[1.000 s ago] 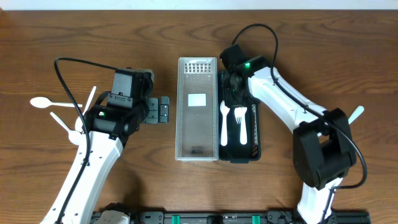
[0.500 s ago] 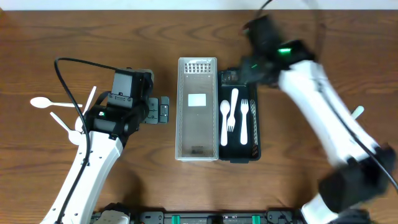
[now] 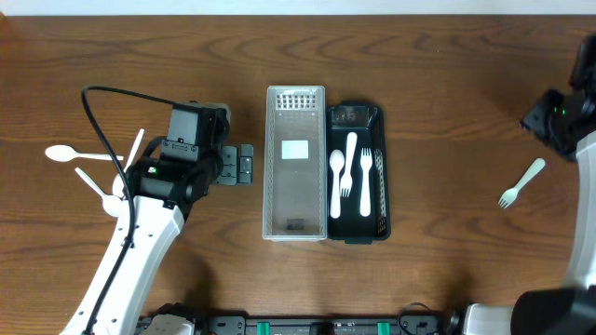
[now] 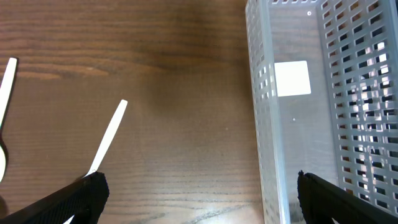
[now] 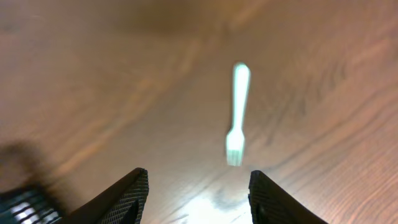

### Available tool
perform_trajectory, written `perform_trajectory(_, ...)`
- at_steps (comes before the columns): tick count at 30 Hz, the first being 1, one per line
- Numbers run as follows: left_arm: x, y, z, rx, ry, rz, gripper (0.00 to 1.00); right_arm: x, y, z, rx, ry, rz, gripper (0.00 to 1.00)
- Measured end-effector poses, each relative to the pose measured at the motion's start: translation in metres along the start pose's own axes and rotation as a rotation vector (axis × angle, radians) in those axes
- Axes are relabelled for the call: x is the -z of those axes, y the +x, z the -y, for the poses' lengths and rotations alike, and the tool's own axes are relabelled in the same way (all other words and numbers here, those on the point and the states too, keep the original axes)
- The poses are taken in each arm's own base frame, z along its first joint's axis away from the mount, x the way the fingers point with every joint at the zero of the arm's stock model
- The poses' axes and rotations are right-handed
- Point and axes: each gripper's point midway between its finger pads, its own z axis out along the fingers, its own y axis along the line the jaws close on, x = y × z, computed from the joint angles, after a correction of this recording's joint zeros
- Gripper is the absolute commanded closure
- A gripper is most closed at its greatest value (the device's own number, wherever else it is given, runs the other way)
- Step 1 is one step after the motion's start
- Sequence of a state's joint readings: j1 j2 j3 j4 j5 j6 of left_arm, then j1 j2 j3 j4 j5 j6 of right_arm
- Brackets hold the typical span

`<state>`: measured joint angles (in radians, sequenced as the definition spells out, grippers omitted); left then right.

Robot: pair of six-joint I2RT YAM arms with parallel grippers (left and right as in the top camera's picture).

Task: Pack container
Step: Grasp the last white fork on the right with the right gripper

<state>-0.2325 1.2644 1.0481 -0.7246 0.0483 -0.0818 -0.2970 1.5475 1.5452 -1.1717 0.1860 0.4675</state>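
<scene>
Fork (image 5: 237,118), apparently ahead of right gripper (image 5: 198,179)

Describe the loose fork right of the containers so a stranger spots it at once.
Find the black container at the middle of the table. Far to its right, alone on bare wood, lies a white fork, tilted diagonally. The other loose utensils lie far left.

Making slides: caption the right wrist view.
Open right pincer hovers above a white fork lying on the wooden table.

Fork (image 3: 520,183) — open table (image 3: 447,112) all around
</scene>
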Motion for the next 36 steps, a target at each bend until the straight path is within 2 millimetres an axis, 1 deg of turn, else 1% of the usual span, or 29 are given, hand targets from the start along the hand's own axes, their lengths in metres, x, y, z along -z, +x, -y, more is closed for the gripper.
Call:
perform_trajectory(2,0.0,0.0,0.0,0.0,0.0,0.0,0.0,-0.026,0.011,0.011,-0.022,0.024,-0.052,0.41)
perform_trajectory(4,0.0,0.0,0.0,0.0,0.0,0.0,0.0,-0.055,0.029,0.021,-0.037,0.044,-0.112,0.41)
perform_trajectory(7,0.0,0.0,0.0,0.0,0.0,-0.001,0.0,-0.088,0.049,0.032,-0.044,0.062,-0.171,0.4)
perform_trajectory(8,0.0,0.0,0.0,0.0,0.0,-0.002,0.01,-0.098,0.054,0.036,-0.042,0.068,-0.187,0.39)
perform_trajectory(10,0.0,0.0,0.0,0.0,0.0,-0.002,0.01,-0.11,0.061,0.042,-0.039,0.076,-0.211,0.39)
perform_trajectory(14,0.0,0.001,0.0,0.0,-0.001,-0.004,0.0,-0.131,0.063,0.055,-0.043,0.094,-0.245,0.36)
perform_trajectory(17,0.0,0.002,0.0,0.0,-0.001,-0.006,0.0,-0.146,0.064,0.059,-0.045,0.09,-0.269,0.35)
perform_trajectory(19,0.0,0.003,0.0,0.0,-0.002,-0.01,0.0,-0.156,0.064,0.061,-0.047,0.084,-0.283,0.36)
perform_trajectory(24,0.0,0.004,-0.001,0.0,-0.003,-0.017,0.0,-0.176,0.069,0.057,-0.045,0.06,-0.312,0.35)
perform_trajectory(32,0.0,0.005,-0.001,0.0,-0.003,-0.02,0.0,-0.189,0.066,0.053,-0.033,0.042,-0.302,0.33)
perform_trajectory(36,0.0,0.005,-0.001,0.0,-0.003,-0.02,0.0,-0.2,0.073,0.053,-0.024,0.047,-0.329,0.33)
